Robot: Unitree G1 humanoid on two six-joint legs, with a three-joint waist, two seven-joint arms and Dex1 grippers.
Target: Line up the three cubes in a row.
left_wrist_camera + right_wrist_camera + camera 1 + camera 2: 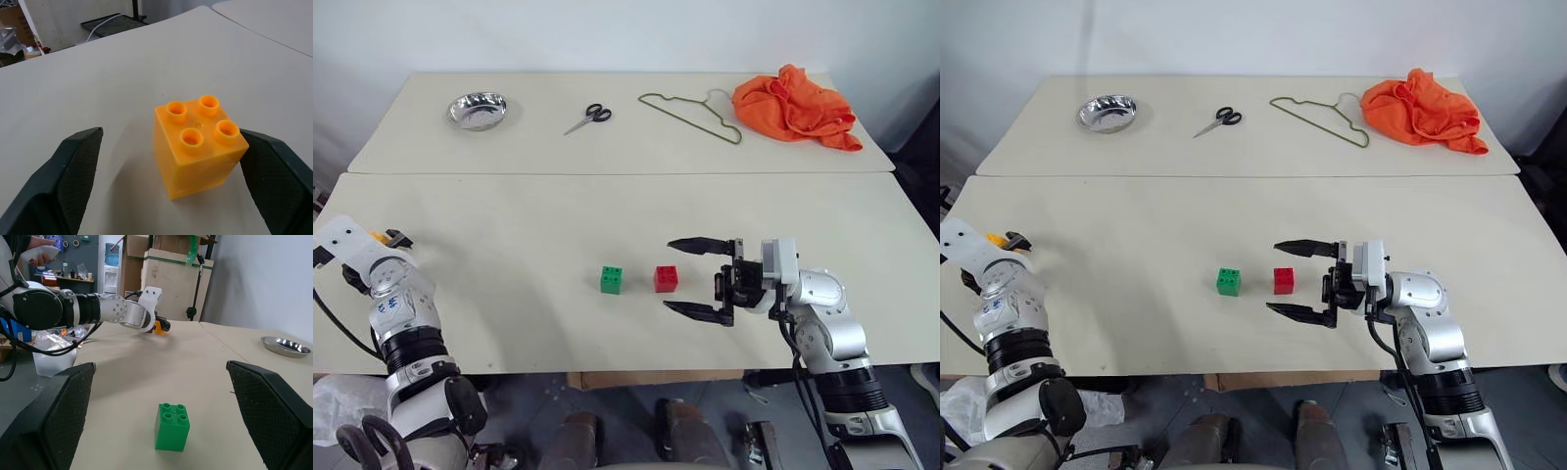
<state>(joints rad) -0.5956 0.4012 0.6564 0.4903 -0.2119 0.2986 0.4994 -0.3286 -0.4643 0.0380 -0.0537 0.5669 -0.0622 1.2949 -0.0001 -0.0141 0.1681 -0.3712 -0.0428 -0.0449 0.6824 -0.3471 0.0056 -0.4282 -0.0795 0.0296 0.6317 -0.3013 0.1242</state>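
left gripper (171, 181) low at the table edge, spread around the orange cube (198, 144); right gripper (700, 279) level, wide apart.

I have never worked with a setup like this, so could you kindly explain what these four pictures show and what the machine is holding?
This is a humanoid robot with two arms, each ending in two black fingers. The two wide pictures come from cameras in its head, looking down over a pale table. The other two come from cameras on its wrists, looking along each pair of fingers.

Near the robot lie a green cube and a red cube, side by side but apart. The right gripper hovers open beside the red one, holding nothing. At the table's left edge, the left gripper stands open around an orange-yellow cube; one finger looks to be right against it, the other stands clear.

At the far side lie a metal bowl, scissors, a wire hanger and an orange cloth.
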